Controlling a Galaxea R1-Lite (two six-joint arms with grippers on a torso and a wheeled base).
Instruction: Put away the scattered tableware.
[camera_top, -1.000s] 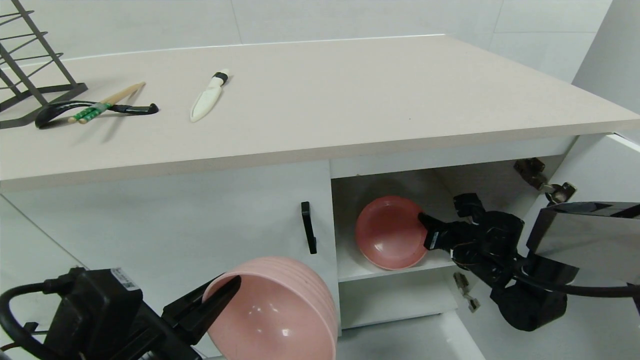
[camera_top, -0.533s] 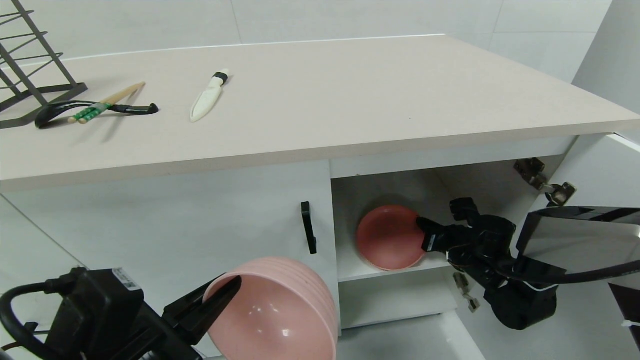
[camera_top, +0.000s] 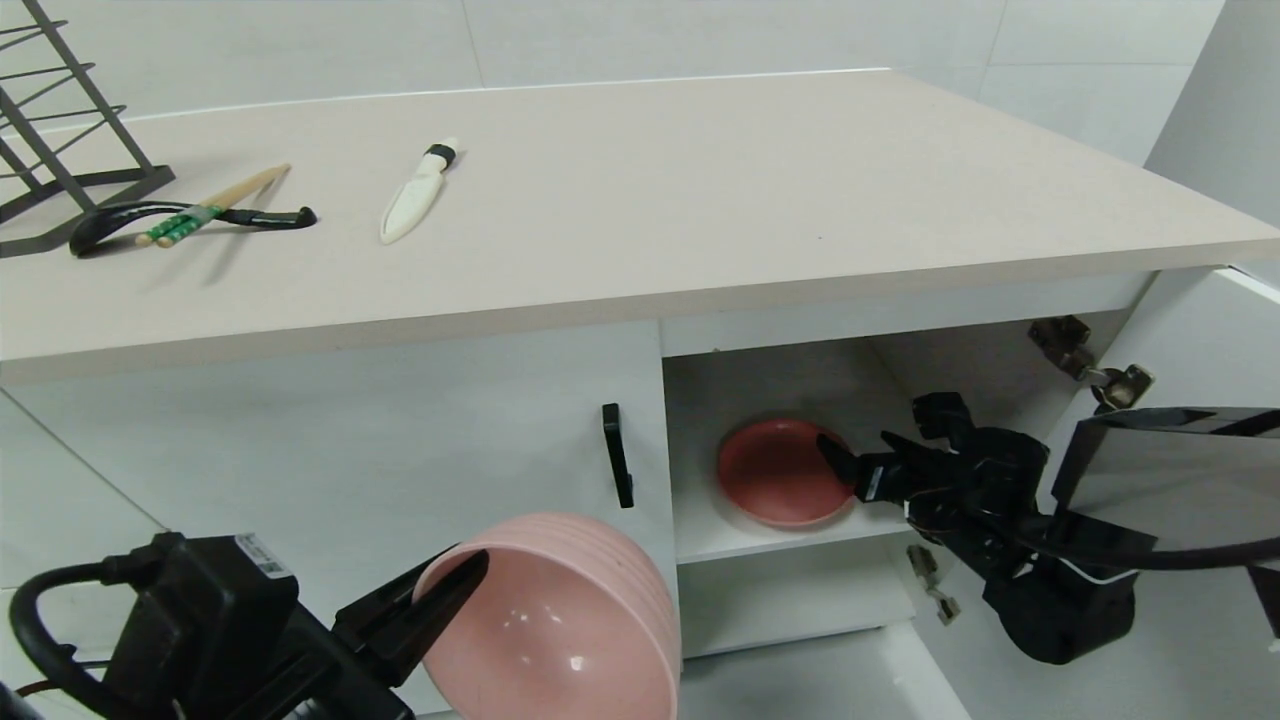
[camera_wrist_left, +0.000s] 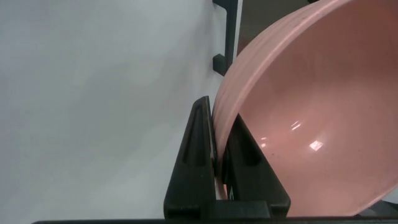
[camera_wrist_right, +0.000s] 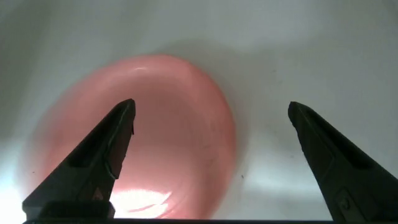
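Observation:
A red plate (camera_top: 775, 472) lies flat on the upper shelf (camera_top: 760, 535) of the open cabinet, seen from above as the plate (camera_wrist_right: 149, 143) in the right wrist view. My right gripper (camera_top: 852, 462) (camera_wrist_right: 211, 112) stands open at the plate's right rim, with one finger over the plate and the other off to its right. Low at the front left, my left gripper (camera_top: 455, 585) (camera_wrist_left: 214, 130) is shut on the rim of a pink bowl (camera_top: 570, 630) (camera_wrist_left: 311, 112), which is tilted on its side in front of the shut cabinet door.
On the countertop (camera_top: 700, 200) lie a white knife (camera_top: 415, 195), chopsticks (camera_top: 215, 205) across a black spoon (camera_top: 180, 220), and a black wire rack (camera_top: 50, 130) at the far left. The shut door has a black handle (camera_top: 617, 455). Hinges (camera_top: 1085, 360) mark the open door on the right.
The red plate went from tilted upright in the right gripper to lying flat on the shelf. The right gripper let it go and opened. The left arm kept still with the bowl.

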